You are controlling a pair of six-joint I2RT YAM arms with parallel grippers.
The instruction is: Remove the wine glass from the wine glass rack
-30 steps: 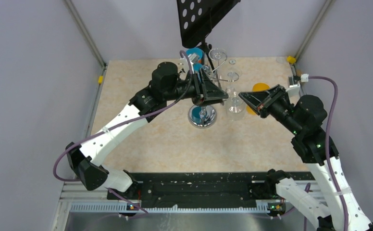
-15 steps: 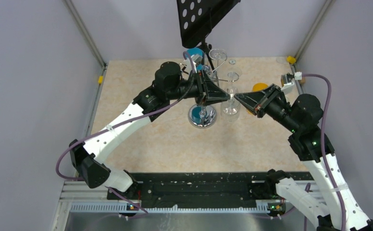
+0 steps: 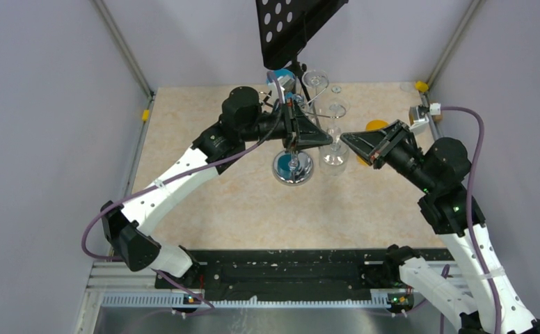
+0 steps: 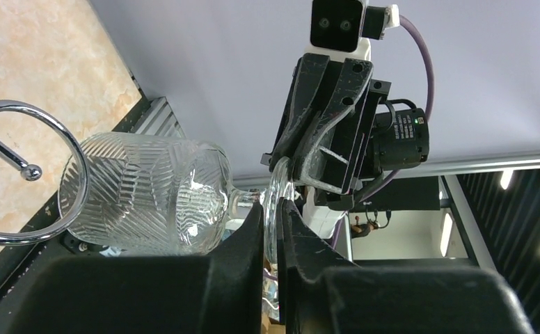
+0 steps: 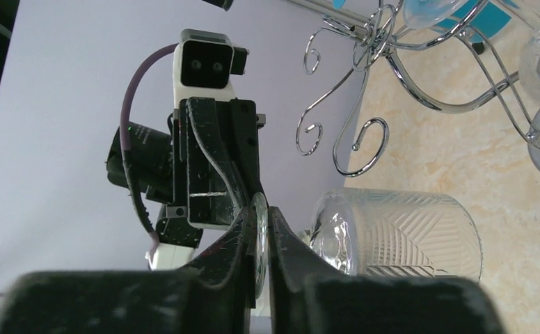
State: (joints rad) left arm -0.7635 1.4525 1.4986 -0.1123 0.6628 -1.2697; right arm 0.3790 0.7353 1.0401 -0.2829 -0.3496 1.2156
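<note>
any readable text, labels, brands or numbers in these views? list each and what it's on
None readable in any view.
wine glass: cut pattern only, no lettering.
wine glass rack: bare chrome.
perforated black plate: holes only.
black camera lens on the right arm: any markings are too small to read.

White left arm (image 3: 177, 172) and right arm (image 3: 486, 268): black round joints, purple cables (image 3: 477, 139), green lights (image 3: 455, 207), black wedge-shaped fingers (image 3: 314, 134)

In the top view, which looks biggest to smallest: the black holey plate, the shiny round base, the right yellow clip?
1. black holey plate (nearer the camera, so unsure)
2. shiny round base
3. right yellow clip
</note>
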